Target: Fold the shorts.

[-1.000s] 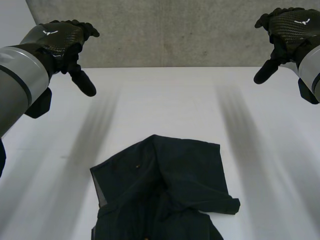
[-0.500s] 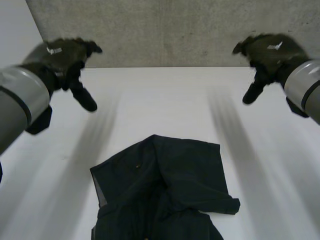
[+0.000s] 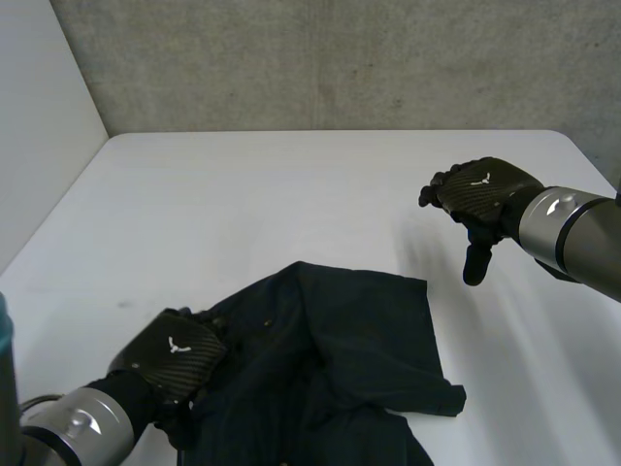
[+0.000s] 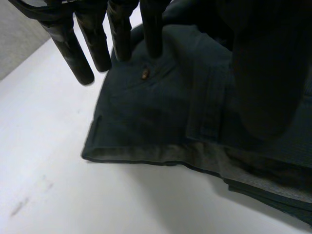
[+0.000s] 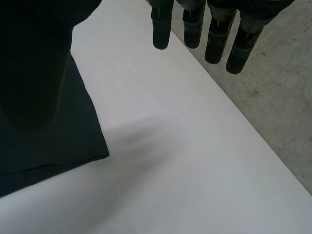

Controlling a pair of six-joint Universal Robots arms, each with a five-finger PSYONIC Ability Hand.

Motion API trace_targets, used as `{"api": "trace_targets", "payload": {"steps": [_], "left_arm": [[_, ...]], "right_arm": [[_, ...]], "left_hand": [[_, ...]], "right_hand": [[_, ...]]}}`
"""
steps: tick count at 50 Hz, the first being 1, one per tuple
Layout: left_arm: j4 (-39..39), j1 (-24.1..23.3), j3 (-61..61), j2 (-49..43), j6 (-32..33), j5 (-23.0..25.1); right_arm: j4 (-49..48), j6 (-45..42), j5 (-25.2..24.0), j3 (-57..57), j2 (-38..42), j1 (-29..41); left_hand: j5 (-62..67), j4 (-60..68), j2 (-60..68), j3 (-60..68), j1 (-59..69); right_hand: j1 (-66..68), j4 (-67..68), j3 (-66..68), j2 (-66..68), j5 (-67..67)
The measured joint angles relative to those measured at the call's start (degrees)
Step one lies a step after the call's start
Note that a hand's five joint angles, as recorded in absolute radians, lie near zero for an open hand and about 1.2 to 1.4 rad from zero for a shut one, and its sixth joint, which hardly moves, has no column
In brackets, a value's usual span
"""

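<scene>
head: high, looking down; wrists: close, angled down; shared: shorts (image 3: 320, 369)

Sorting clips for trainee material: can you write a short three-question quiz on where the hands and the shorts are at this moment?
1. True or false: the right hand is touching the shorts.
2. Which hand is down at the shorts' edge? A) left B) right C) both
3. Fill in: the shorts lie on the white ____.
Key: 1 false; it hovers over the bare table, fingers straight. 2 A; the left hand. 3 table.
</scene>
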Motion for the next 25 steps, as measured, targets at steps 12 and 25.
{"api": "trace_targets", "payload": {"steps": [12,25], "left_arm": [[9.5,-1.2,5.0,-10.4,-0.1,-2.4],[17.5,10.3,21.4,-9.9,2.0,-13.8]], "right_arm": [[-0.5,0.0,0.0,0.8,0.4,0.1],[-0.5,0.0,-0.1,0.5,0.2,-0.1]], "left_hand": [[49.4,54.1,53.8,53.8,49.8],[49.4,54.2,53.9,53.8,49.8]], "right_hand": [[0.0,0.0,0.0,0.0,0.0],[0.0,0.0,0.0,0.0,0.0]]}}
